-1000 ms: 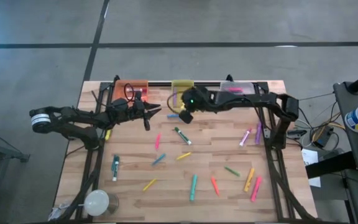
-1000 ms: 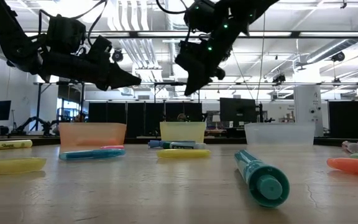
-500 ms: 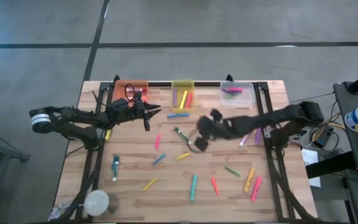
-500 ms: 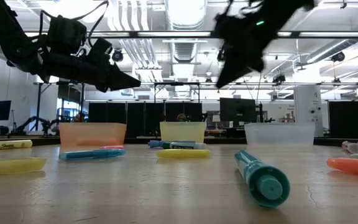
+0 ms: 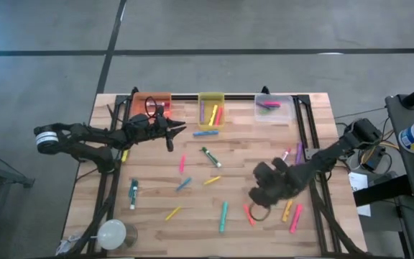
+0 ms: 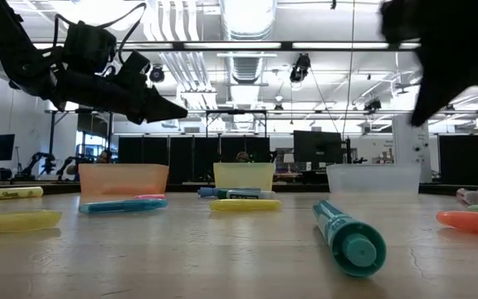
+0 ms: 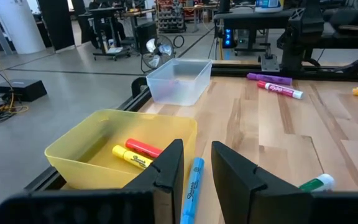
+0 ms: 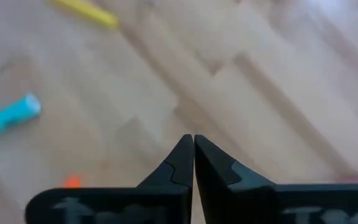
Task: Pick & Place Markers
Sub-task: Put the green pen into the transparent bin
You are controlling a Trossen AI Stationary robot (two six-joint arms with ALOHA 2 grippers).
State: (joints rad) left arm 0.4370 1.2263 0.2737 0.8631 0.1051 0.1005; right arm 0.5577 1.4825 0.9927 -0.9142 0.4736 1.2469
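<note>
High view: right gripper [image 5: 256, 200] sits lower right of centre, fingers pressed together, empty, over an orange marker [image 5: 249, 214]. Left gripper [image 5: 175, 130] waits upper left, jaws narrowly parted. Markers [image 5: 208, 156] lie scattered; some in yellow bin [image 5: 211, 97].

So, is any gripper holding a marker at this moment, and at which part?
No. The right gripper is shut on nothing above the table; the left gripper is open and empty.

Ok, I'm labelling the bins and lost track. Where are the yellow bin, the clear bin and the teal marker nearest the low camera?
yellow bin [image 5: 211, 97], high view, its far rim
clear bin [image 5: 272, 116], high view, its near wall
teal marker [image 6: 348, 234], low view, its barrel
</note>
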